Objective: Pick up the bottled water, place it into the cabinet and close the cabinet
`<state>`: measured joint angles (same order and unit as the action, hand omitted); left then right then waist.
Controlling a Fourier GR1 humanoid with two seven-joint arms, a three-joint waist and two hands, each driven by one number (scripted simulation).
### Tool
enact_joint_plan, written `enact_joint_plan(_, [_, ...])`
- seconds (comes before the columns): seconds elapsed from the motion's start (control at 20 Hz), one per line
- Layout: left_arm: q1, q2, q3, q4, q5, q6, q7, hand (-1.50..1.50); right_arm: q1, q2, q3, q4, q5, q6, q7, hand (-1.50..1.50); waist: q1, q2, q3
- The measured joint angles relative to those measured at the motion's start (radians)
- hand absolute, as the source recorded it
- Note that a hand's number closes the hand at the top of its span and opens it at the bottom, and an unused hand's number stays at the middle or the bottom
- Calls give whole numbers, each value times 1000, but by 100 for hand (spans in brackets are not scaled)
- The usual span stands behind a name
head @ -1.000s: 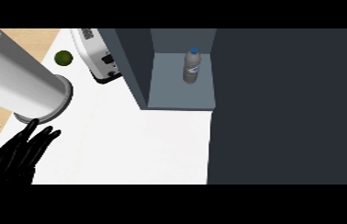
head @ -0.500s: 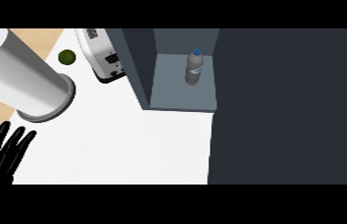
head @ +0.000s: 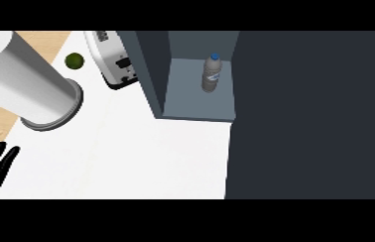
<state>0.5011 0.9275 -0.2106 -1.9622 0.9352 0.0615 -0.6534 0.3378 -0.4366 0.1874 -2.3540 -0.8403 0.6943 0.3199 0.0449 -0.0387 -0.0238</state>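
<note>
The bottled water [head: 212, 75], clear with a blue cap, stands upright on the grey shelf inside the cabinet [head: 198, 104], whose front is open. Nothing touches the bottle. A wide dark panel [head: 300, 112] fills the view's right side and overlaps the cabinet's right edge. A grey-white cylinder stands at the upper left. Only straight black fingers of my left hand [head: 6, 159] show at the left edge, far from the cabinet and holding nothing. My right hand appears nowhere.
A white and silver toaster [head: 113, 62] stands just left of the cabinet's side wall. A green lime [head: 74, 61] lies beside it. The white counter [head: 147, 156] stretches in front of the cabinet, with a wooden strip [head: 44, 37] at the top left.
My left hand has slid left and down, from well inside the view to barely showing at the left edge. The cylinder has stayed in place. The bottle has stayed put.
</note>
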Motion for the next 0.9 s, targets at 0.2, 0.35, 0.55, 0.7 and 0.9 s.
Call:
enact_joint_plan(0.2, [26, 21, 28, 2, 10, -32, -8, -150, -93, 23, 69, 8, 9, -85, 52, 150, 13, 0, -1])
enact_joint_plan(0.35, [44, 33, 49, 8, 21, -58, -16, -150, -171, 47, 119, 13, 17, -155, 91, 150, 20, 0, -1])
enact_joint_plan(0.55, [65, 51, 80, 14, 40, -98, -22, -150, -292, 97, 181, 23, 28, -261, 140, 150, 33, 3, 0])
enact_joint_plan(0.7, [83, 61, 102, 24, 46, -120, -31, -150, -384, 141, 224, 37, 48, -349, 176, 150, 39, 3, 1])
enact_joint_plan(0.9, [105, 75, 132, 35, 57, -160, -44, -150, -516, 221, 277, 63, 140, -486, 222, 150, 50, 6, 3])
